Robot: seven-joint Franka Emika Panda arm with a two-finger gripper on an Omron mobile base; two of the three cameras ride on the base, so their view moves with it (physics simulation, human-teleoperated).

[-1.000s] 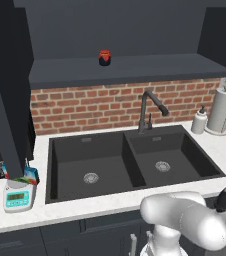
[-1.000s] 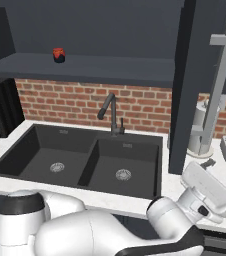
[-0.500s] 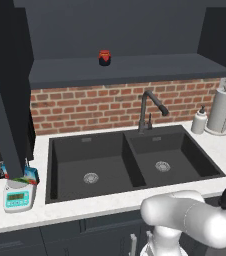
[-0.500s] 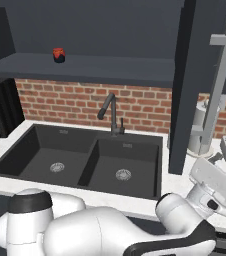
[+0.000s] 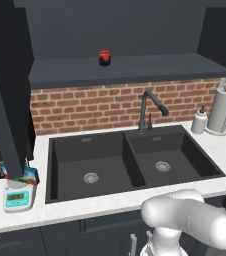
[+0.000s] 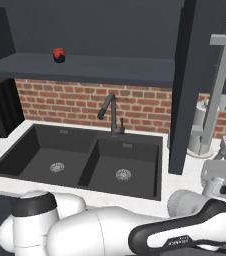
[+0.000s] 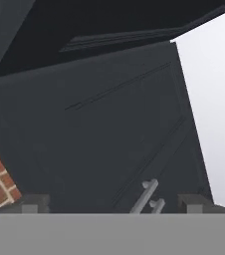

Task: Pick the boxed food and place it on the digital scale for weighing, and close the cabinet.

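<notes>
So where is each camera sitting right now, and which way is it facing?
Left base view: behind the arm on its left, looking forward and down at the sink, digital scale and boxed food; white arm at lower right.
Right base view: behind on the right, facing the sink and an open cabinet door; arm along the bottom.
Hand view: on the hand, facing dark cabinet panels; gripper open.
Both base views share the sink, faucet and jar.

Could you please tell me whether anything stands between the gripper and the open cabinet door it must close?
Nothing visible does. In the hand view the open gripper faces the dark cabinet door directly, with the door's silver bar handle low between the fingertips.
</notes>
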